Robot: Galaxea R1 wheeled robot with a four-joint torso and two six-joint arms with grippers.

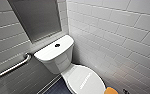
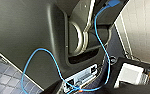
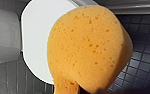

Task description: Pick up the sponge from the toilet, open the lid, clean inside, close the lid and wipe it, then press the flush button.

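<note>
Sponge comes first. The orange-yellow, porous block sponge (image 3: 89,47) sits large and close before the right wrist camera. Behind it is the white, glossy oval lid (image 3: 38,37), with dark square floor tiles (image 3: 143,50) on its other side. We judge that the right claw is holding the sponge, though the foam hides the claw itself.

The head view gives what that close view cannot. The white glossy ceramic toilet (image 1: 58,62) stands in a corner of white rectangular wall tiles (image 1: 116,30). The small round dark flush button (image 1: 57,45) sits in the middle of the flat tank top. The lid lies down over the bowl. From here we see only a corner of the sponge, at the lower edge, just beside the lid's front rim. We cannot tell whether the two touch.

This view also shows a brushed-metal grab rail (image 1: 11,68) on the wall beside the tank. A flat grey rectangular panel (image 1: 36,17) hangs above the tank.

The left wrist view shows none of the toilet. We see a bright blue cable (image 2: 41,53) looping across the robot's dark grey casing, with a patch of floor tiles and tiled wall past it. For the left claw, we cannot tell whether it is wide or narrow.
</note>
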